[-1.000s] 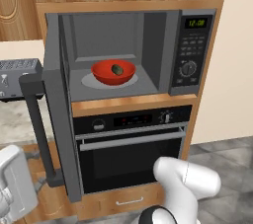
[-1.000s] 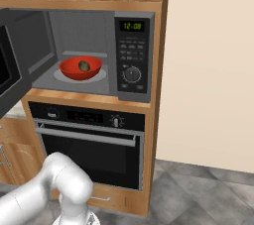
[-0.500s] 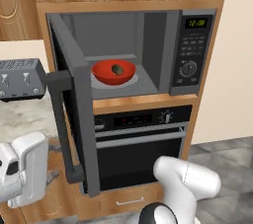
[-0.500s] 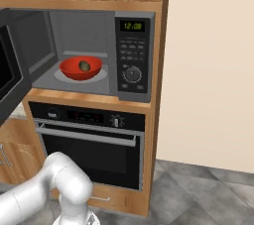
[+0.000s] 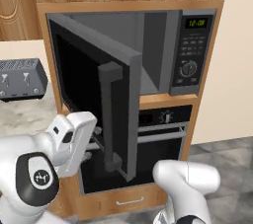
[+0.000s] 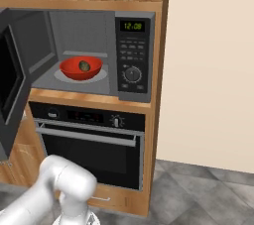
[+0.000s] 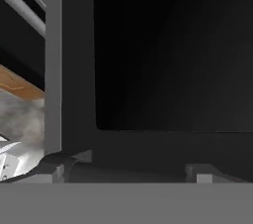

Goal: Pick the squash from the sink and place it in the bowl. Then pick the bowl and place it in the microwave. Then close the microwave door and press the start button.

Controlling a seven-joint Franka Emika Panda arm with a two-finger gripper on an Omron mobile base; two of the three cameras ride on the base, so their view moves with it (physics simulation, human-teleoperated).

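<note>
The jaws are spread wide and nothing is held between them; in the hand view the two finger tips are seen well apart along the lower edge of the microwave door, pointed flat at its black window. In the left base view the gripper is seen at the outer face of the door, low and just beside the vertical bar handle; whether it is touched cannot be told.

The door is swung roughly halfway across the opening of the microwave. Its free edge stands out in front of the oven below, so that the space directly before the cavity is taken up by the door and the arm. In the right base view the door is seen at the left edge, and the right part of the cavity mouth is left unobstructed.

The bowl is set on the cavity floor, about at its middle, with bare floor left around it on all sides and clear of the walls. The squash is lying inside the bowl, near its centre and below the rim.

A toaster is standing on the surface to the left of the cabinet, well apart from the door.
</note>
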